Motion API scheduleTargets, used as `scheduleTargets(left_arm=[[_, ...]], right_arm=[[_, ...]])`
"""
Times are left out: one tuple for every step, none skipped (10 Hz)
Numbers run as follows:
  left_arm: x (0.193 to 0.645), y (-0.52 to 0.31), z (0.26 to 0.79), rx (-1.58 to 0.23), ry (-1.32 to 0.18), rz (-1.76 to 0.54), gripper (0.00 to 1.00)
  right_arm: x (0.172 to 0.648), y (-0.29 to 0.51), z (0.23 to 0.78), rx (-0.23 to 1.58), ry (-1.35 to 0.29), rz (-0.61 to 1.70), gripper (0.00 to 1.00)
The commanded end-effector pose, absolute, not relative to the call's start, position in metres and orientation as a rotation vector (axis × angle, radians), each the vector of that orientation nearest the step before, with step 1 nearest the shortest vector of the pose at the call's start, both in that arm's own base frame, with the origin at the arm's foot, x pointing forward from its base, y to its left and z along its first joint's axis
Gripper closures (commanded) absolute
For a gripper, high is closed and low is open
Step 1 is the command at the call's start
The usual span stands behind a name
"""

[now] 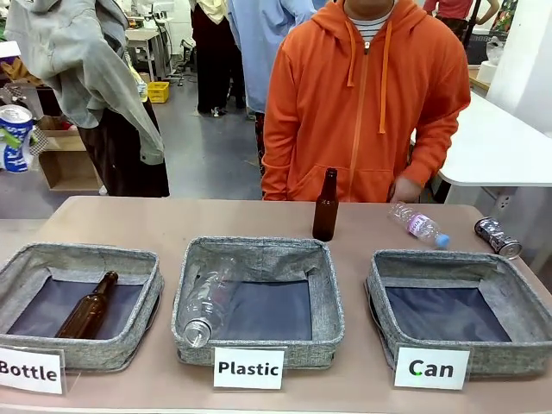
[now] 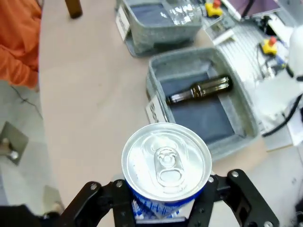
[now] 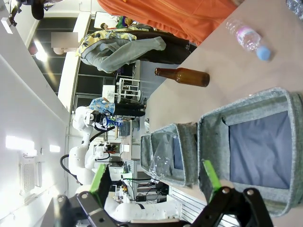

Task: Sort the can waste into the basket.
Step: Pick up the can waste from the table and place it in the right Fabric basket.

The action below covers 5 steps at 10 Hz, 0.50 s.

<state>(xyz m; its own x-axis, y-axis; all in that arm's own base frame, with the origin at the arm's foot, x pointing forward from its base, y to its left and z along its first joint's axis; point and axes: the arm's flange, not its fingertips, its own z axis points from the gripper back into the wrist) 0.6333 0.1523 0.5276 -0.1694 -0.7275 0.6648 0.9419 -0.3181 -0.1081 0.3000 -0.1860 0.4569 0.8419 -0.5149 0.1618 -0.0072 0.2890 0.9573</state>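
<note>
low in the left wrist frame, the left gripper clamps the blue can between its fingers, lid toward the camera. the silver can lies on its side at middle right of the front frame, on the table just beyond the can basket. the right gripper is spread wide, nothing between its green pads. three baskets line the lower front frame: the bottle basket holds one brown bottle, the plastic basket one clear bottle. a second brown bottle stands upright at centre; a second clear bottle lies near the silver can. two cans in all.
</note>
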Motion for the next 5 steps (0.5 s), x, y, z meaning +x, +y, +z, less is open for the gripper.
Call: scheduleTargets(left_arm=[[0.655,0.091,0.54,-0.918,-0.533,-1.699,0.67],[0.639,0.033,0.547,-0.997,-0.523,-1.72,0.67],[0.62,-0.026,0.547,-1.068,-0.476,-1.778,0.67],[0.601,-0.083,0.544,-1.123,-0.395,-1.801,0.67],[0.572,-0.122,0.544,-1.18,-0.324,-1.815,0.67]], right_arm=[[0.3,-0.186,0.457,1.243,-0.494,-0.358,0.0],[0.283,-0.194,0.491,1.223,-0.551,-0.364,0.0],[0.271,-0.202,0.515,1.216,-0.538,-0.38,0.0],[0.266,-0.215,0.531,1.152,-0.564,-0.404,0.0],[0.268,-0.225,0.54,1.168,-0.595,-0.42,0.0]])
